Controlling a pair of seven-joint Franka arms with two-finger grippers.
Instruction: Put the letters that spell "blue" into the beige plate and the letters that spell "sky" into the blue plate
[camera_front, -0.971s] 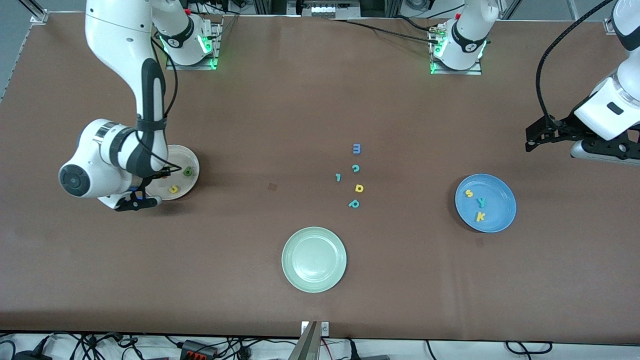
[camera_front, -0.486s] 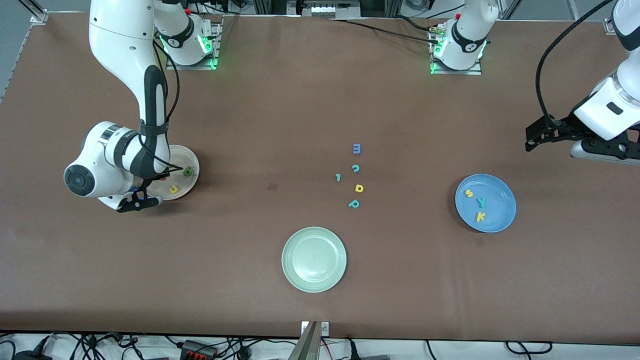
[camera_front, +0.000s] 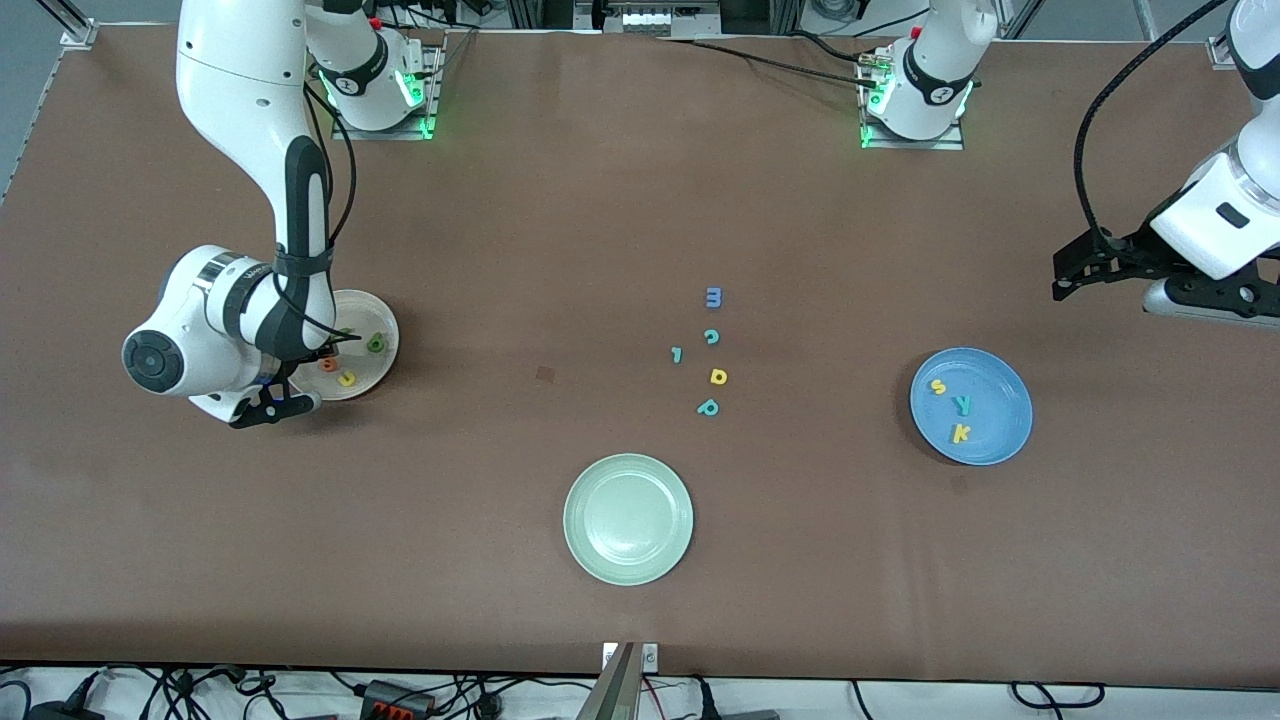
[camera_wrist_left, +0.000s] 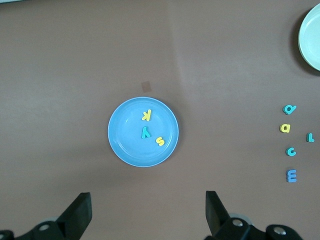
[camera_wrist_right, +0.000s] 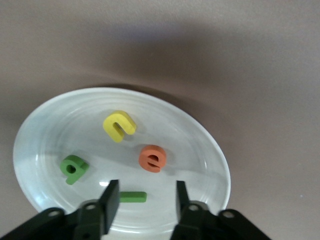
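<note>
Chunky green b (camera_wrist_right: 74, 169), bar l (camera_wrist_right: 132, 197), yellow u (camera_wrist_right: 120, 125) and orange e (camera_wrist_right: 153, 158) lie in the glossy beige plate (camera_wrist_right: 200, 140); the e appeared there as the right tool (camera_wrist_right: 144, 197) parted. Yellow s (camera_front: 938, 387), teal y (camera_front: 962, 405), yellow k (camera_front: 960, 433) rest in the blue plate (camera_front: 1005, 385); the left tool (camera_wrist_left: 148, 212) waits, spread.

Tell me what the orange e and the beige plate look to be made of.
Orange e: likely foam or soft plastic, matte; it is chunky, with thick flat-cut sides and no shine.
Beige plate: probably glazed ceramic, possibly hard plastic; faint concentric rings and soft glossy highlights show on its smooth surface.
</note>
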